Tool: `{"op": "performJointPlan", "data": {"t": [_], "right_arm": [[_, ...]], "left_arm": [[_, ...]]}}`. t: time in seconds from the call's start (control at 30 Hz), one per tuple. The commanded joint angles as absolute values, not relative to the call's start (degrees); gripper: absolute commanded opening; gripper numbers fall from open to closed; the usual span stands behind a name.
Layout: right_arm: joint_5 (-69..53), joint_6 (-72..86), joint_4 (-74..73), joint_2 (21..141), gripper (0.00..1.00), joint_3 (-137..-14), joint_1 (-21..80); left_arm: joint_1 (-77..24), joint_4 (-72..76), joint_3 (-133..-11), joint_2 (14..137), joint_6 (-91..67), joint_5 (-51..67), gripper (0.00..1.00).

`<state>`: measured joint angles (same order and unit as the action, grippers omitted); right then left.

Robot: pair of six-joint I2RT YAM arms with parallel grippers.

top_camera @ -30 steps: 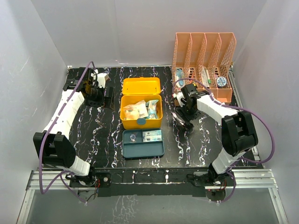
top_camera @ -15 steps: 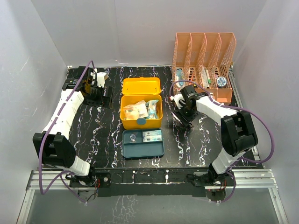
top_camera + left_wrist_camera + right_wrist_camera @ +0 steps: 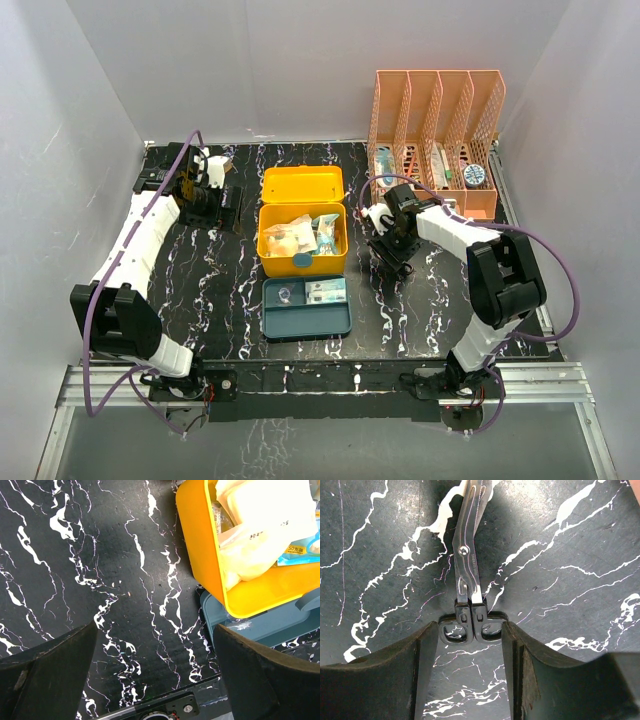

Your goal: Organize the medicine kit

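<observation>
left arm [image 3: 140, 235] extended forward | left tool [image 3: 155, 655] wide open | right arm [image 3: 455, 228] bent inward | right tool [image 3: 470, 632] closing around scissors [image 3: 468, 565] handles

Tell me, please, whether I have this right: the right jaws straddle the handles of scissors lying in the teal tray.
Not quite: the scissors lie on the table, not in the teal tray, as the right wrist view shows; the right jaws do straddle their handles.

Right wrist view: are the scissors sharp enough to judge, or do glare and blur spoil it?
Right wrist: scissors sharp, only mild sheen on the blades; right hand fingers dark and soft-edged up close. Top external: evenly lit, but scissors too small to judge there.
</observation>
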<state>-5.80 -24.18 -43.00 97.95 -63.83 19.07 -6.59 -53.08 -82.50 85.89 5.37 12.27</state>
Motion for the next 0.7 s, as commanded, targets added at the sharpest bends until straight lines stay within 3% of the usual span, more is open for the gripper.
{"op": "performJointPlan", "data": {"t": [0.0,0.67], "right_arm": [[-6.40,-25.31,-40.65,98.73,0.51,-63.90,19.25],[-4.91,-24.84,-42.18,103.52,0.44,-64.65,19.24]], "left_arm": [[-6.33,-54.75,-82.59,84.91,5.96,13.71,0.99],[-6.33,-55.11,-82.62,84.75,6.26,14.66,0.99]]}}
